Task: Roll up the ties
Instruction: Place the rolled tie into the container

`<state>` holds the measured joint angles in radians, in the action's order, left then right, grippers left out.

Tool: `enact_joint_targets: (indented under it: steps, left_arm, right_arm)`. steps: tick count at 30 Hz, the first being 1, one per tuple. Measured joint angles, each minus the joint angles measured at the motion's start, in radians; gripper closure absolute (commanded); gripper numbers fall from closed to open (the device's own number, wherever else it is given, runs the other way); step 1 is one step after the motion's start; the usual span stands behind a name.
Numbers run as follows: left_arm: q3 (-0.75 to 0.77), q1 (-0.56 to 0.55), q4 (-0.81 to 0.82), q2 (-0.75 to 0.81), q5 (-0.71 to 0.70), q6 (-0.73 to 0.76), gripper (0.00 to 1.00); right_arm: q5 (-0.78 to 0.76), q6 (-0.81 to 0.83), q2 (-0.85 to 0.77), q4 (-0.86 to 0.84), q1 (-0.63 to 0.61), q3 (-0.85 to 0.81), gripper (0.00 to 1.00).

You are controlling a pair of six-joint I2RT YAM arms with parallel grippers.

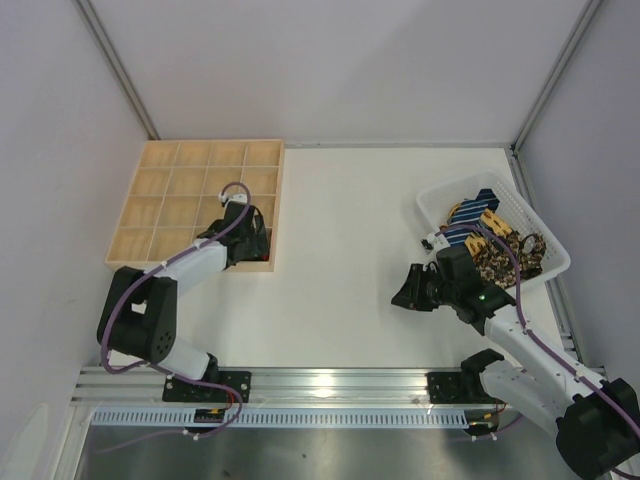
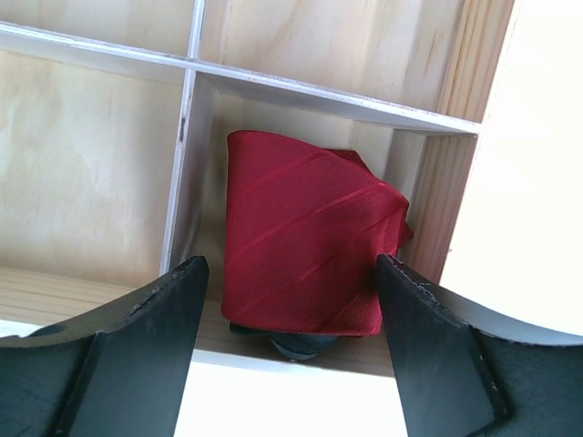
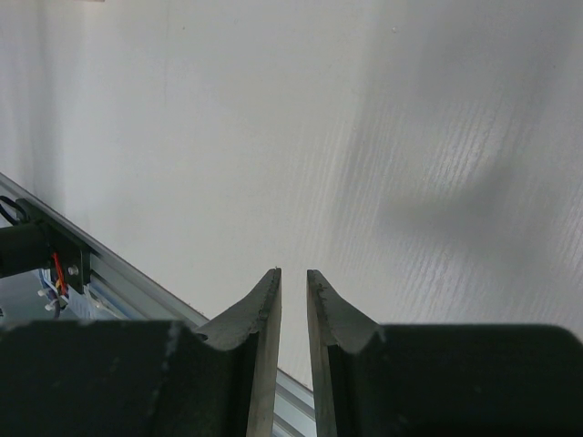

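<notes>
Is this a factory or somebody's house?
Neither, probably: it looks like a robot test booth. Plain white walls box in a bare table, with a wooden grid tray and a basket of ties.

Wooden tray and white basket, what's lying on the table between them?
Nothing: in the top view the table is bare between the wooden tray and the white basket; only the right gripper hangs nearby.

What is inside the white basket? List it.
The white basket holds a heap of ties: a navy striped tie, a mustard yellow tie and a brown-black speckled tie. Whatever lies under the heap is covered, and the right arm hides its near edge.
</notes>
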<state>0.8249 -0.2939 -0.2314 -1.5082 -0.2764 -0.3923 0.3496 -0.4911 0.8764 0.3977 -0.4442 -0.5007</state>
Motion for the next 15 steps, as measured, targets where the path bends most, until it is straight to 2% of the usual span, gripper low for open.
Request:
enact_joint_targets:
  steps: [15]
  left_arm:
    - [0.0,0.002,-0.047,0.119,0.012,-0.011,0.18]
  right_arm:
    - [0.0,0.0,0.007,-0.013,-0.002,0.0,0.75]
